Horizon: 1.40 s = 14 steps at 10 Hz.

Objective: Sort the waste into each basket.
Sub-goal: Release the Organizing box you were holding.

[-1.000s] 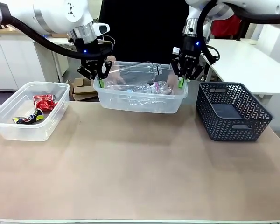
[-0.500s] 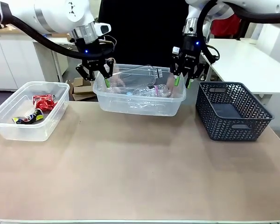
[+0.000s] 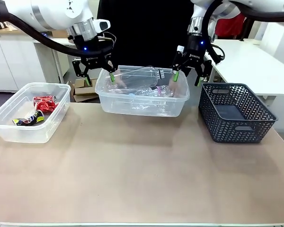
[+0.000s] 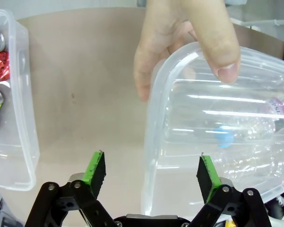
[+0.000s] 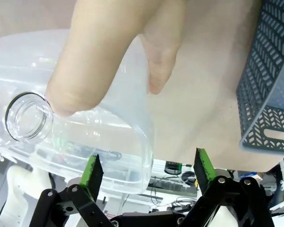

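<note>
Sorting looks nearly finished: the cans (image 3: 41, 105) lie in the tub (image 3: 19, 135) left of the middle tub (image 3: 132, 108), which holds the bottles (image 3: 149, 90), and the tabletop (image 3: 142, 175) carries no loose waste. The left claw (image 3: 99, 78) and right claw (image 3: 185, 78) hang wide open and empty at the middle tub's two ends. A person's hands (image 4: 180, 38) grip its far rim, and the clear bottles overlap too much to count.

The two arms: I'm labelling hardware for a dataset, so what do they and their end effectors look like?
Both arms are glossy white with rounded links and black cables running along them. Each wrist carries a small blue light. The left end effector and right end effector are black two-finger units with small white lettering on the body, and bright green pads on the fingertips.
</note>
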{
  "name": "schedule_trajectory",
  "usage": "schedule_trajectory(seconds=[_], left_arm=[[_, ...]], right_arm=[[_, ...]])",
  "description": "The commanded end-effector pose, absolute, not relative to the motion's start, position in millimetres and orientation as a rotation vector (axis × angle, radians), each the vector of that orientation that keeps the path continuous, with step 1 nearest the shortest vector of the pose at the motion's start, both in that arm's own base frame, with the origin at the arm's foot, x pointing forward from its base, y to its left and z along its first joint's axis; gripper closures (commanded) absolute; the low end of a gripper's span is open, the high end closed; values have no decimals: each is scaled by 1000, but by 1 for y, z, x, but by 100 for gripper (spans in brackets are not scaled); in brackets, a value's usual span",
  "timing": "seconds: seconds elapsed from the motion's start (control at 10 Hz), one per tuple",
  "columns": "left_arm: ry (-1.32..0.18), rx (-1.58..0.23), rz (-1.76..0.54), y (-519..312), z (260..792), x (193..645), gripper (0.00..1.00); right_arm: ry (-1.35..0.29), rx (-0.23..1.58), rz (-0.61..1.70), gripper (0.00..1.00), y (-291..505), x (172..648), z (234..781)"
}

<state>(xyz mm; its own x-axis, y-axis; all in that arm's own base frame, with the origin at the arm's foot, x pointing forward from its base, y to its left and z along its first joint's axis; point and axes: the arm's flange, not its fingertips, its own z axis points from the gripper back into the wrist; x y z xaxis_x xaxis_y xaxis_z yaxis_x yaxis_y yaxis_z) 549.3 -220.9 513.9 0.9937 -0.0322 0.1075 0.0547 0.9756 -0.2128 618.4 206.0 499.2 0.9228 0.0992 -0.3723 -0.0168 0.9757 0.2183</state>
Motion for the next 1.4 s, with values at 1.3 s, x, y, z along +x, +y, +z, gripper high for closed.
schedule_trajectory(seconds=[1.3], left_arm=[[-298,-623,-223,-156,634,403,8]], right_arm=[[295,639,247,0,107,440,587]])
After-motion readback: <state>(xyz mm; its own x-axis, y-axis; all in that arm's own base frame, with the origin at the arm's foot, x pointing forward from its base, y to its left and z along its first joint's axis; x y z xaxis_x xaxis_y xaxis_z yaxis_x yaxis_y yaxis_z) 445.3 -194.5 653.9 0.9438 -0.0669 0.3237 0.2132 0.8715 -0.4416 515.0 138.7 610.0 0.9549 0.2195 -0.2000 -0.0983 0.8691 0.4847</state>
